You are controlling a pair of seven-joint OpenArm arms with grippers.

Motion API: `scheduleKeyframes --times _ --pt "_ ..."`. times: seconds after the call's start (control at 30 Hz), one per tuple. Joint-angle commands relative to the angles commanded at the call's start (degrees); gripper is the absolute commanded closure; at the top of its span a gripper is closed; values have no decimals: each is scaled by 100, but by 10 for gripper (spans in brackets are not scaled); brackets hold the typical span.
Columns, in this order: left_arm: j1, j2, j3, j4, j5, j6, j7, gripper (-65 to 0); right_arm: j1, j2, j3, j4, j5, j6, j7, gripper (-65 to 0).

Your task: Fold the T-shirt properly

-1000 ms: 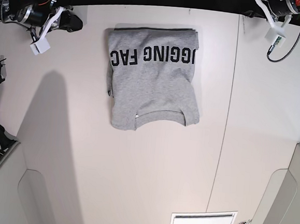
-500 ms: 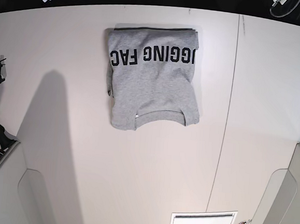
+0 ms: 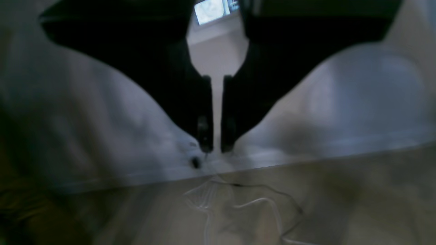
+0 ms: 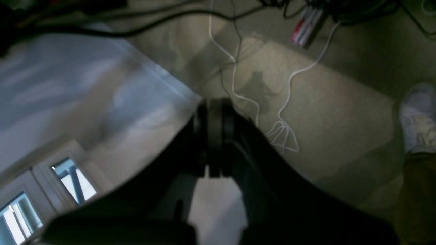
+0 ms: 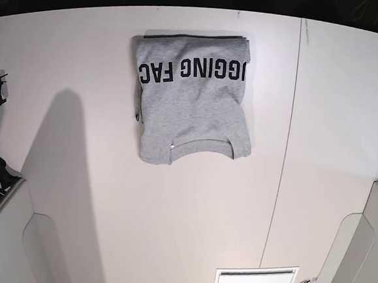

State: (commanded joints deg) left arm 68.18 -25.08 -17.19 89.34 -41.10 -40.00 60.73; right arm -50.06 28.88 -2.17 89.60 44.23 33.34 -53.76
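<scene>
The T-shirt (image 5: pixel 191 102) lies folded w/ letters up, upper middle of the bench (image 5: pixel 169 232), so left tool (image 3: pixel 216 148) & right tool (image 4: pixel 214 110), both nearly closed & empty, look parked off it.

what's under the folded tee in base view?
The T-shirt lies flat on the white table, lettering up. A thin strip of another layer shows along its far edge; anything else beneath is covered.

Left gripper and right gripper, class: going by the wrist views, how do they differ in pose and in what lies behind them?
The left gripper points down its picture; the right gripper points up its picture. Behind the left gripper's tips lies a pale surface; behind the right gripper's lies floor with white cables. Both are black, nearly closed and hold nothing.
</scene>
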Motion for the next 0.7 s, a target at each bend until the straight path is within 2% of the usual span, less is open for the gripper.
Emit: scheduleKeyframes --times 0.07,0.2,0.27,0.33,0.37,0.4,0.6,0.67,0.7 --pt "-221 -81 623 -269 468 0 -275 -47 201 -2 -173 -291 -79 -57 -2 0" --pt "-887 -79 1718 -1134 863 0 -267 -47 678 -4 -507 -1075 -92 -61 -4 0" --pt "-1268 -81 2177 -1692 1097 0 -273 -47 920 -4 -732 -1545 -245 -216 -2 0" --pt "-1644 -81 2540 -2249 1202 211 -273 -47 1189 -4 -968 -2033 -579 -516 24 0" --pt "-1829 -79 2693 -2503 1202 209 -273 -47 1338 -4 -1086 -2271 -684 -634 46 0" --pt "-2009 -81 2846 -2732 1202 207 -273 -47 1482 -4 -1189 -2492 -741 -664 66 0" --pt "-3084 -76 3329 -3727 1202 213 -422 -47 2295 -22 -1674 -3432 -737 -664 107 0" --pt "-3403 -79 3379 -3985 1204 408 -424 -47 2500 -35 -1810 -3648 -743 -669 129 0" --pt "-3593 -61 3379 -4146 1209 561 -455 -47 2616 -55 -1882 -3775 -767 -730 173 0"
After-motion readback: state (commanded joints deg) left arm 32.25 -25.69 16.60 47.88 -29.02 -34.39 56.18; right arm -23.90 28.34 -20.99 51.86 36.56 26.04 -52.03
